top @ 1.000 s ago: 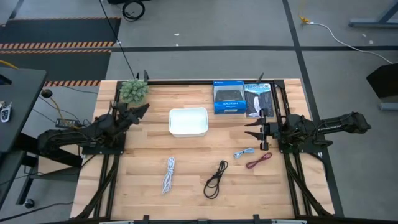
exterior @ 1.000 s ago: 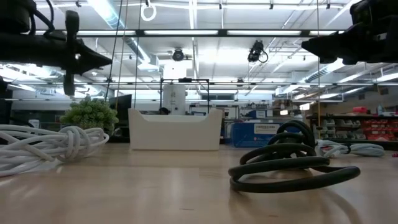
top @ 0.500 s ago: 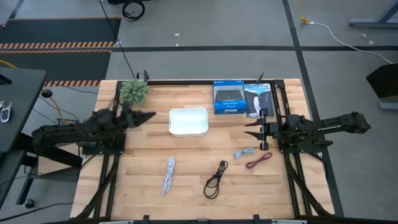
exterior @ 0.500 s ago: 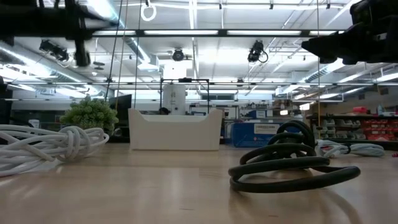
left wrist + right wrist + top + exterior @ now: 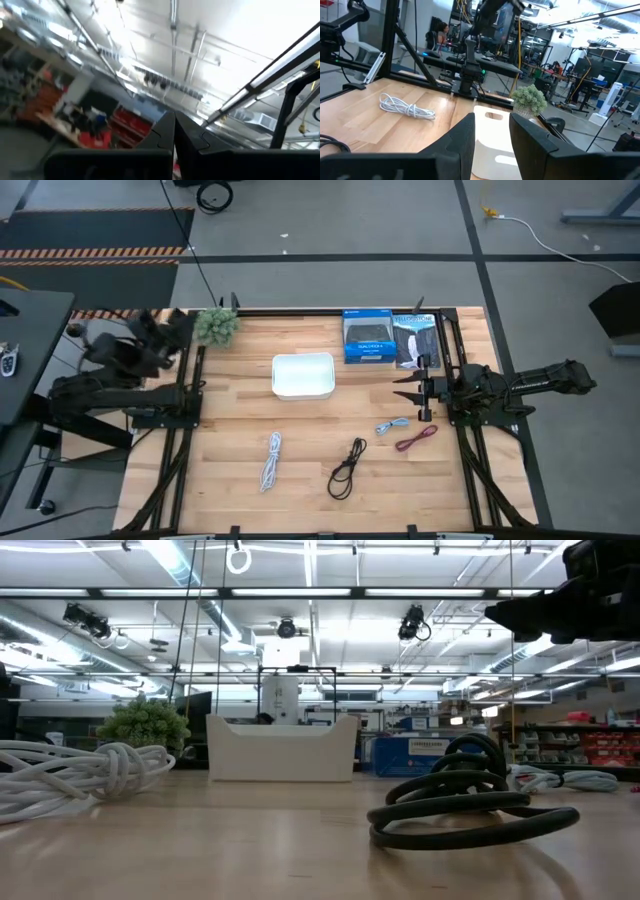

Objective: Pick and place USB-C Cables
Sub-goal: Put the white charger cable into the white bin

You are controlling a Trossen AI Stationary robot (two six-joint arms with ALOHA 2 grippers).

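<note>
A: Four cables counted on the surface (image 5: 230, 490), none lifted: white cable (image 5: 271, 459), black cable (image 5: 346, 469), blue-grey cable (image 5: 392, 425), dark red cable (image 5: 416, 439).

B: White bin (image 5: 303, 375) noted without any cable inside; judged the likely drop point. Task judged not begun.

A: Right end effector (image 5: 408, 391) logged above the surface near the blue-grey cable, fingers spread, nothing pinched.

B: Left end effector (image 5: 173, 131) raised off the surface's left edge, fingers pressed together, nothing held
</note>
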